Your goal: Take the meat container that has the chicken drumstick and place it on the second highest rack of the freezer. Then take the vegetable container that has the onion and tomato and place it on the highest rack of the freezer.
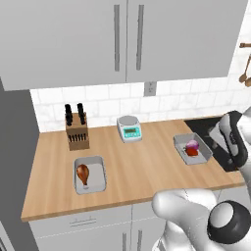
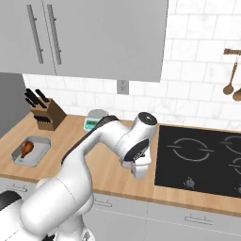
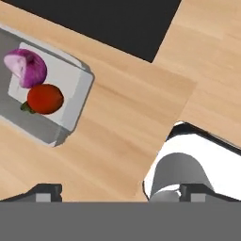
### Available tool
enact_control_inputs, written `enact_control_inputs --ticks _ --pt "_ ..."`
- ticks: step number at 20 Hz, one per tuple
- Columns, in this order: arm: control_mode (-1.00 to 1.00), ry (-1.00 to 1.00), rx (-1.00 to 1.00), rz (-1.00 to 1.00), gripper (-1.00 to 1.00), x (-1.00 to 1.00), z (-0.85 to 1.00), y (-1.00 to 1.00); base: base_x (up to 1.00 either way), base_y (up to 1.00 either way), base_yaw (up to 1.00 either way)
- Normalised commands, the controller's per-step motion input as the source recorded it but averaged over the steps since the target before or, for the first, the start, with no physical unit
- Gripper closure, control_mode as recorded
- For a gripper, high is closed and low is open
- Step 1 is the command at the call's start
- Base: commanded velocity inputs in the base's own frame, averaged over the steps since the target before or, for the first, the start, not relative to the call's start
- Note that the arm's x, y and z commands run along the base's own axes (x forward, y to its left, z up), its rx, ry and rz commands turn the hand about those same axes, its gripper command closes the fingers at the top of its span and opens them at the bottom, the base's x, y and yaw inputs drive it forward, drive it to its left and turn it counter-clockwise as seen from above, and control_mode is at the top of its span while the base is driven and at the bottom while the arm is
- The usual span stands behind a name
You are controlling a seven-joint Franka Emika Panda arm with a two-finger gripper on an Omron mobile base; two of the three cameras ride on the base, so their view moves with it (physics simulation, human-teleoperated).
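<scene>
Sitting on the wooden worktop (image 1: 132, 166) are two shallow grey trays, well apart. In the left base view, the meat container (image 1: 90, 175) lies toward 8 o'clock of the picture, and inside it rests the chicken drumstick (image 1: 83, 173), glossy orange-brown, its pale bone end pointing toward the worktop's front edge. It lies against the tray's left side, with bare grey floor to its right. The same tray shows in the right base view at 9 o'clock.

The vegetable container (image 1: 192, 149) lies toward 3 o'clock in the left base view, near the black cooktop (image 2: 200, 160). It holds the onion (image 1: 193, 144) and the tomato (image 1: 192, 152), touching one another, the purple onion on the wall side and the red tomato on the near side. In the hand view the tray sits at 10 o'clock, both vegetables crowded toward one end.

At the back of the worktop stand a knife block (image 1: 77, 131) at 10 o'clock and a small kitchen scale (image 1: 129, 128) near 12 o'clock, both against the tiled wall. Grey cupboards (image 1: 122, 39) hang above.

The gripper (image 2: 140, 172) hangs over the worktop just beside the cooktop's left edge, apart from both trays. Its jaws stand wide, with nothing between them.
</scene>
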Motion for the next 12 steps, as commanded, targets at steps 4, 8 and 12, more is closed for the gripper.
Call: enact_control_inputs --ticks 4,8,12 --pt "-1.00 0.01 0.01 -0.25 -1.00 0.52 -0.33 0.00 0.00 0.00 0.00" --pt "-1.00 0.00 0.00 -0.29 -1.00 0.35 -0.32 0.00 0.00 0.00 0.00" --pt "-1.00 0.01 0.00 -0.26 -1.00 0.24 -0.39 0.00 0.00 0.00 0.00"
